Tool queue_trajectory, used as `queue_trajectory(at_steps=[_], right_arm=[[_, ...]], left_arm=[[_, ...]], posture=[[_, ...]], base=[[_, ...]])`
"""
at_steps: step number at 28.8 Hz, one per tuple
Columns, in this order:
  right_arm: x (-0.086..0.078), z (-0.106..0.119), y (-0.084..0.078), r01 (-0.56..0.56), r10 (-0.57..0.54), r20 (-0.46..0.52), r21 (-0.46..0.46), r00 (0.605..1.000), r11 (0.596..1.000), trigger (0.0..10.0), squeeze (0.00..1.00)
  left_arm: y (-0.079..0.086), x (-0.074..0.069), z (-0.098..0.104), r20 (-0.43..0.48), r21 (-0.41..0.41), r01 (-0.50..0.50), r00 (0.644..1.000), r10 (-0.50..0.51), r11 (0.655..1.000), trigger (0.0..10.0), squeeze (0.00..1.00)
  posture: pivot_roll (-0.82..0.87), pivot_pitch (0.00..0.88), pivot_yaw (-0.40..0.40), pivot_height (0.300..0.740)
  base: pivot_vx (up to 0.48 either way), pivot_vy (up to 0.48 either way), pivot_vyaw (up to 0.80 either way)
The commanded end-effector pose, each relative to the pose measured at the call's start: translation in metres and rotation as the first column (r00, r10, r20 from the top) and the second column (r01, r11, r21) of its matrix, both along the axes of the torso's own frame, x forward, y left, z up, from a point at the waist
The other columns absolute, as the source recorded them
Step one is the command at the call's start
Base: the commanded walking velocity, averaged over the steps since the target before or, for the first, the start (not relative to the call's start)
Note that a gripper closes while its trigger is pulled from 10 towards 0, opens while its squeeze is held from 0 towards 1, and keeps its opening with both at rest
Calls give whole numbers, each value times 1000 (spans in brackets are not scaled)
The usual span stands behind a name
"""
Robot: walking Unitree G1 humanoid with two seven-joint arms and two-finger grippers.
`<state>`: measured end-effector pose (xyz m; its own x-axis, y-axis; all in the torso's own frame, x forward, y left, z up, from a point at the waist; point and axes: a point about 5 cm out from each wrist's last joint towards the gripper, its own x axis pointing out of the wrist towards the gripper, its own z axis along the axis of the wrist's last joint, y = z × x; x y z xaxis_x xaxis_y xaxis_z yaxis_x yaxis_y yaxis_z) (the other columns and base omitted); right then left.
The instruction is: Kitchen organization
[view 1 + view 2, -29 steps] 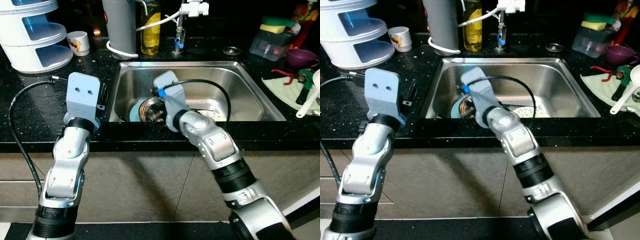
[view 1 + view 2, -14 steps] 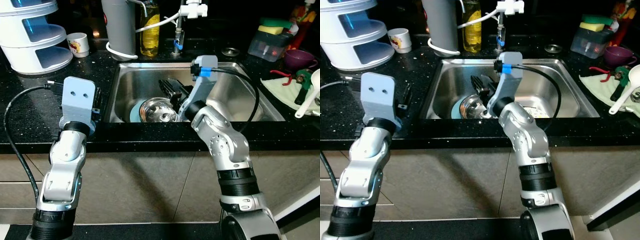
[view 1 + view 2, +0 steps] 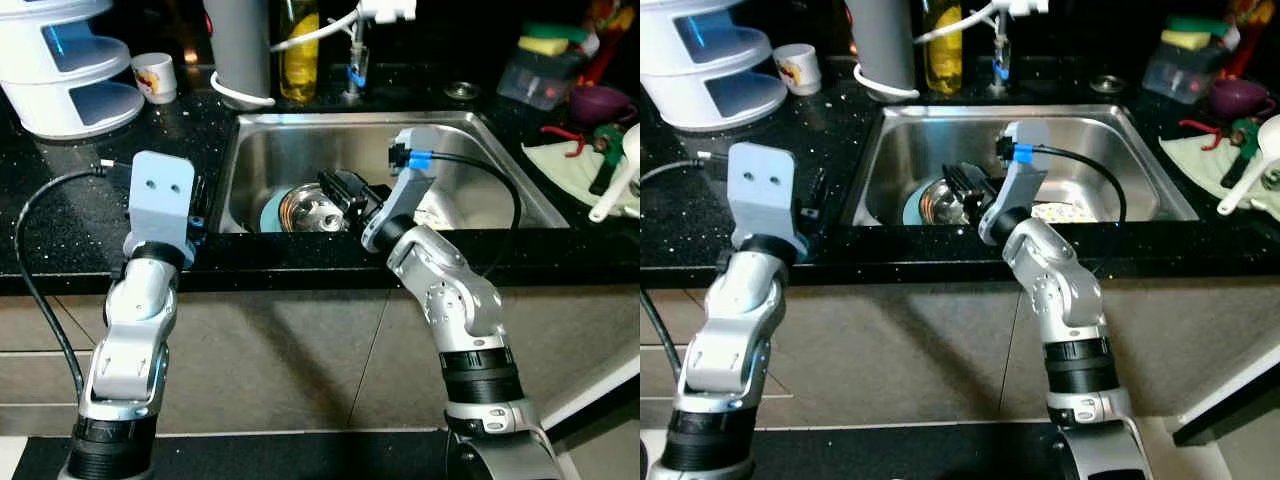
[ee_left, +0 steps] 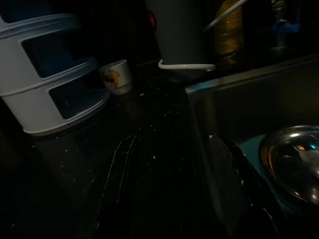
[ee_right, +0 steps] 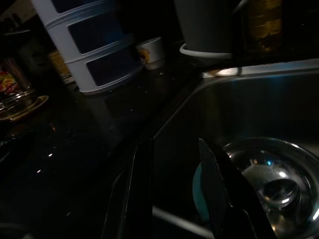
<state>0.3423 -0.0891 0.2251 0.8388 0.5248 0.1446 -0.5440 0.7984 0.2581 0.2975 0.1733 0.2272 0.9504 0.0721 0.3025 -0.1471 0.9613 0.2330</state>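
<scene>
right gripper (image 3: 340,190) parted, empty, over sink (image 3: 500,175) near steel bowl (image 3: 312,210) | left gripper (image 4: 174,184) parted, empty, over counter (image 3: 70,190) | bowl and blue plate (image 3: 268,212) unmoved, organizing barely begun

You're looking at a home kitchen here, pretty lived-in. There's a stainless sink (image 3: 470,170) sunk into a black speckled bench (image 3: 70,220), with a tap (image 3: 352,45) and a bottle of yellow liquid (image 3: 298,50) behind it. A steel bowl (image 3: 312,212) sits in the sink. On the bench you've got a mug (image 3: 155,77), sponges in a clear tub (image 3: 545,70), a purple cup (image 3: 598,102) and a white tiered container (image 3: 65,60).
</scene>
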Motion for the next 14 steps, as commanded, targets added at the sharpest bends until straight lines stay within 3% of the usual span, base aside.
queue_trajectory(at_steps=[1,9,11,14], right_arm=[[-3,-1,-1,-9,9,9,5,1000,1000,10000,0],[-3,-2,-2,-18,19,14,-12,1000,1000,10000,0],[-5,-2,-1,-36,37,22,-36,999,999,10000,0],[-8,-3,2,-67,69,33,-71,997,995,10000,0]], left_arm=[[-1,-2,-1,-9,3,4,1000,-4,1000,10000,0],[-2,-2,-2,-12,3,10,1000,-10,1000,10000,0],[-5,-2,-2,-11,6,35,999,-35,999,10000,0],[-9,-4,-3,-9,-8,63,998,-63,998,10000,0]], posture=[[33,0,-28,740],[34,0,-28,740],[34,0,-29,740],[32,0,-29,740]], base=[[-341,0,0],[-344,0,0],[0,0,0],[0,0,781]])
